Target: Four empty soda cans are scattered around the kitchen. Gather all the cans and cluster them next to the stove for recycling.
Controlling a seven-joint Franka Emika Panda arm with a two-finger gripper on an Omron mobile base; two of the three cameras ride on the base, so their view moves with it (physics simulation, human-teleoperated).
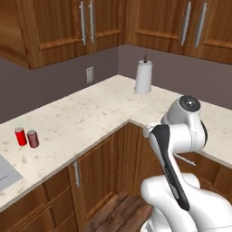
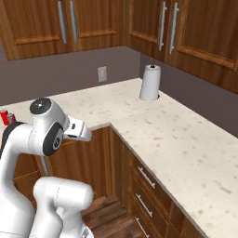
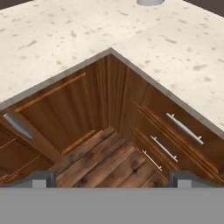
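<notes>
Gripper (image 3: 112, 177) released, jaws spread wide, nothing between them; it hangs over the wooden floor (image 3: 103, 159) in the inner corner of the L-shaped counter (image 1: 86, 120). Two soda cans (image 1: 26, 137) stand upright, just beside each other, on the counter's left run about midway between its front edge and the wall. Paper towel roll (image 1: 143, 77) stands at the far corner by the wall.

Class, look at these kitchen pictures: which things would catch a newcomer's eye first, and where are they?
The white robot arm fills the foreground before the corner counter. A paper towel roll stands upright at the back corner. Two soda cans stand side by side on the counter's left stretch.
</notes>
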